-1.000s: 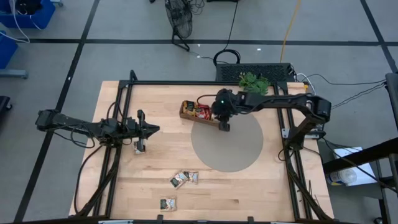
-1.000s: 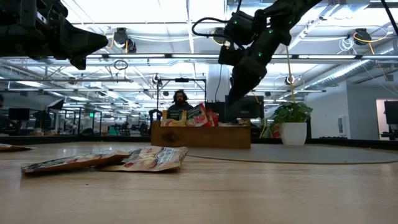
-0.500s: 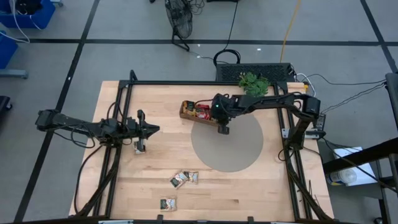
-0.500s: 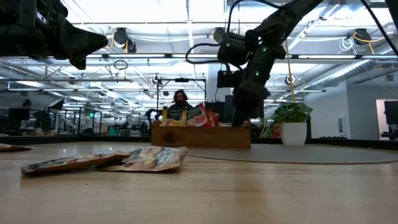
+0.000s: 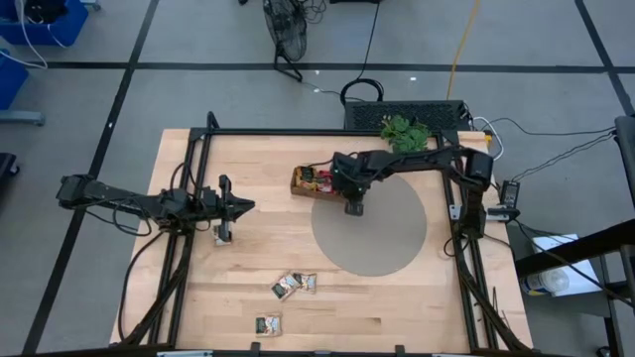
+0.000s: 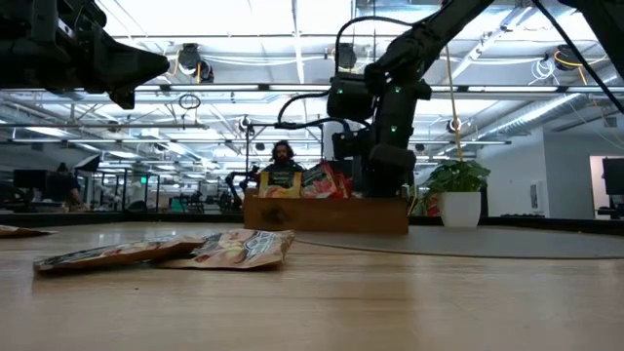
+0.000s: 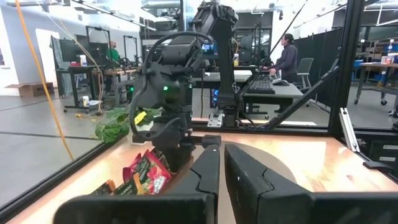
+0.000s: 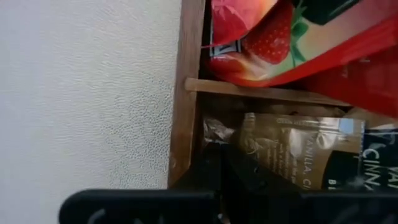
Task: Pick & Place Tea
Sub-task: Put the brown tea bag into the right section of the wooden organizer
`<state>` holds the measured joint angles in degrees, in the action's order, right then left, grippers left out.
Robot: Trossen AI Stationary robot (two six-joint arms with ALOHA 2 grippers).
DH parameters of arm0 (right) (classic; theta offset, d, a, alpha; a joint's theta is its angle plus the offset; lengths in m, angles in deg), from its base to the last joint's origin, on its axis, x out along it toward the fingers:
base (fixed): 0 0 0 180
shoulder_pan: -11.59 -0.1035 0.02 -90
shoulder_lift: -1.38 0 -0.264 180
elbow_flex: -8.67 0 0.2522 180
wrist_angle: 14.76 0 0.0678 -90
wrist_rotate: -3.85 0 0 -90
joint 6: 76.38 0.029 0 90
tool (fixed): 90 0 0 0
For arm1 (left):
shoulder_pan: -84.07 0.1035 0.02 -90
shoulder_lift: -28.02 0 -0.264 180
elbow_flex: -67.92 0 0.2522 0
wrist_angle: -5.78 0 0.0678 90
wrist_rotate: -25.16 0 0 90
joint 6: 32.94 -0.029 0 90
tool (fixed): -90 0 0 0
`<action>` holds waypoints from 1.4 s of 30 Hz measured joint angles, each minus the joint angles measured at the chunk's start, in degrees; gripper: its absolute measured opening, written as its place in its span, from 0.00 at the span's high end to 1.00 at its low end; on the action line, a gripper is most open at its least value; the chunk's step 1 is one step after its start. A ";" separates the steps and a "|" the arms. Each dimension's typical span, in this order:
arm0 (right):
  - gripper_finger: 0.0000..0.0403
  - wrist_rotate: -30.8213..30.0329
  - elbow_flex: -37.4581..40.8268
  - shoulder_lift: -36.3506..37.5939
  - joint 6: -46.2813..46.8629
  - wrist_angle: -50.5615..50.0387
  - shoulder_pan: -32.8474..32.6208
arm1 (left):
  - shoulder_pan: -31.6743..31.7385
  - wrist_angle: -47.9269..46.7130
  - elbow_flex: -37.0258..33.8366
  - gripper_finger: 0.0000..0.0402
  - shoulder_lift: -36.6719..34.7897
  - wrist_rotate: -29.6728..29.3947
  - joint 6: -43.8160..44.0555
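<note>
Right hand (image 5: 354, 207) clenched at tray (image 5: 310, 181) edge, holding nothing seen. Left hand (image 5: 243, 206) clenched, empty, above worktop (image 5: 248, 268). Sachets (image 5: 294, 285) loose.

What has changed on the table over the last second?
The right gripper closed its fingers and drew back slightly toward its own side; the wooden tray and round mat shifted that way too. The left gripper and loose sachets stayed put.

A pale wooden counter (image 5: 258, 258) carries a round grey mat (image 5: 382, 243), a brown compartment tray (image 5: 310, 180) at the mat's far edge, a potted plant (image 5: 405, 130), and loose tea sachets (image 5: 294, 285) near the front.
</note>
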<state>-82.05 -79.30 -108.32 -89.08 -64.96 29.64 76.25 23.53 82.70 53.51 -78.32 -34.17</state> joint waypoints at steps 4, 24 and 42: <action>1.00 -6.87 -0.21 -0.42 0.04 0.09 -1.89 | 0.01 -0.02 0.00 0.92 0.01 0.00 0.00; 1.00 -32.35 0.13 0.69 2.64 6.32 -9.17 | 0.00 -0.02 0.00 0.92 0.01 0.00 0.00; 1.00 -28.83 0.11 7.58 4.55 6.96 -14.82 | 0.02 0.00 0.00 0.92 0.01 0.00 0.00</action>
<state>-110.88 -79.20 -100.74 -84.54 -58.01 14.82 76.28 23.53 82.70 53.51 -78.32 -34.17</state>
